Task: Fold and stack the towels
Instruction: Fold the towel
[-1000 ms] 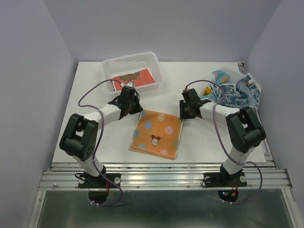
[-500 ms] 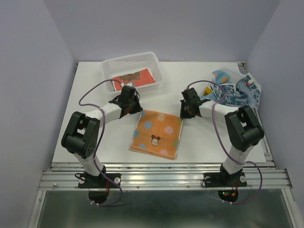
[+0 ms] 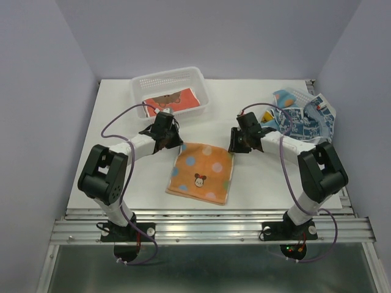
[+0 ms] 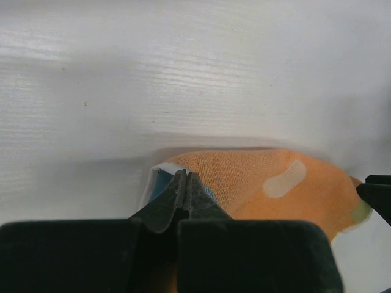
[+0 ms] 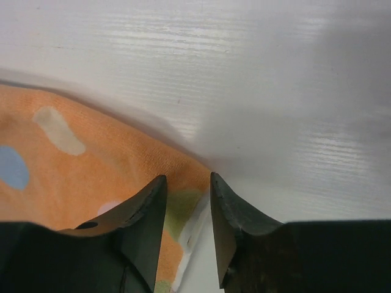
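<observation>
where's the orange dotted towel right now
In the top view the orange dotted towel lies in the middle of the table, its far corners at the left tool and right tool.

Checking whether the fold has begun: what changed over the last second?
The right gripper edged left to the orange dotted towel's far right corner, jaws apart over it, its elbow swinging outward. The left gripper stays shut on the far left corner. The towel itself, the basket and the towel pile have not moved.
</observation>
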`<state>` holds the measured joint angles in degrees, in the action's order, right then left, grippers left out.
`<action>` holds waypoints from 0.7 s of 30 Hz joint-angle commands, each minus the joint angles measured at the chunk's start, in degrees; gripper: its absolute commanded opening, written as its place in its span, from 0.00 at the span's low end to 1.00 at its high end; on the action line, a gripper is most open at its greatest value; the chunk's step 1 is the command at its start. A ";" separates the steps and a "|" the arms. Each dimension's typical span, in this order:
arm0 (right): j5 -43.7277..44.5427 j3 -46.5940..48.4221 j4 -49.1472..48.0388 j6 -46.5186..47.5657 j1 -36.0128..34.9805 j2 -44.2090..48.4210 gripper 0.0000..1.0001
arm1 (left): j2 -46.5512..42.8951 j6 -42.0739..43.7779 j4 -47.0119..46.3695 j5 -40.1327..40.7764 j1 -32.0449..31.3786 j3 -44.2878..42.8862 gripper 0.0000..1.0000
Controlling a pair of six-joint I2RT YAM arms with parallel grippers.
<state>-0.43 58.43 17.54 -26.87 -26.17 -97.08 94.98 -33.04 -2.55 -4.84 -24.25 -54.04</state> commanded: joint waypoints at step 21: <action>6.31 -0.34 1.71 4.81 0.07 -3.38 0.33 | -1.20 1.31 -1.06 -1.31 0.52 -1.07 0.00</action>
<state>3.51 58.26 18.37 -22.06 -26.17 -99.29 94.96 -32.95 -2.81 -6.00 -24.25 -53.91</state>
